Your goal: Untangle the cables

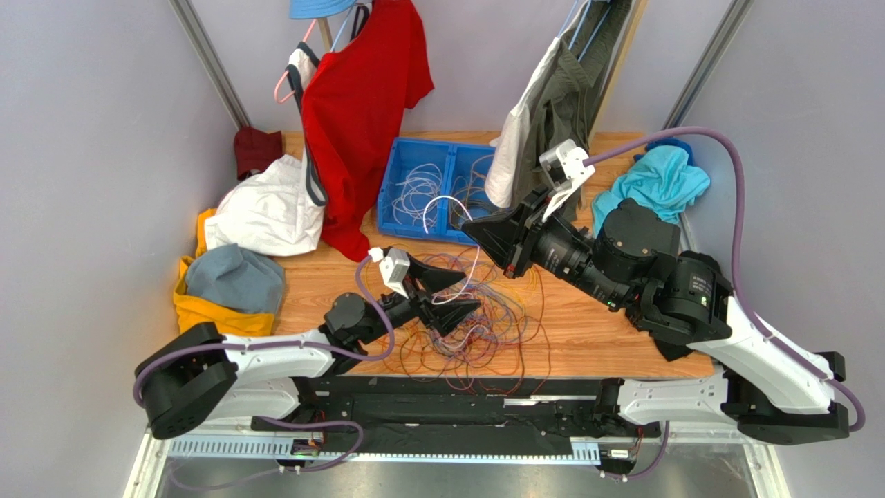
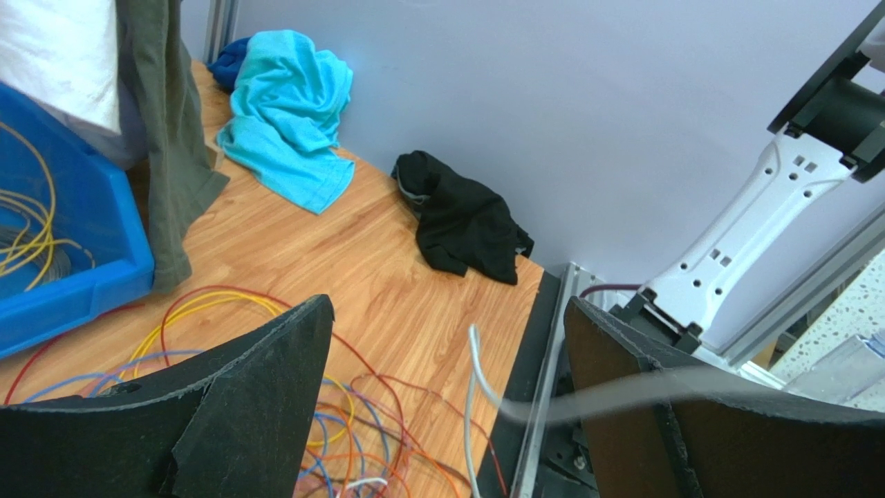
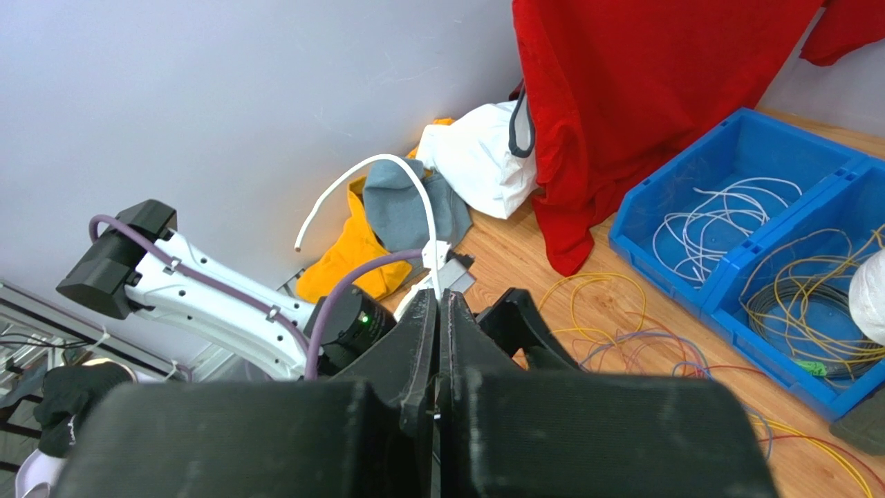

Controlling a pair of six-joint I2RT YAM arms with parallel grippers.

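A tangle of thin cables (image 1: 488,327), orange, yellow, purple and red, lies on the wooden table in front of the arms. It also shows in the left wrist view (image 2: 312,436) and the right wrist view (image 3: 623,337). My right gripper (image 1: 470,224) (image 3: 438,303) is shut on a white cable (image 1: 445,198) and holds it above the pile. The cable arcs up from the jaws (image 3: 400,171) and hangs down towards the tangle. My left gripper (image 1: 462,296) (image 2: 447,311) is open well above the tangle, with the white cable (image 2: 473,384) hanging between its fingers.
A blue two-compartment bin (image 1: 400,176) (image 3: 727,140) at the back holds sorted white and yellow cables. A red shirt (image 1: 358,93) and an olive garment (image 1: 561,93) hang above it. White (image 1: 265,213), grey-yellow (image 1: 234,280), teal (image 1: 660,182) and black (image 2: 467,223) cloths lie around.
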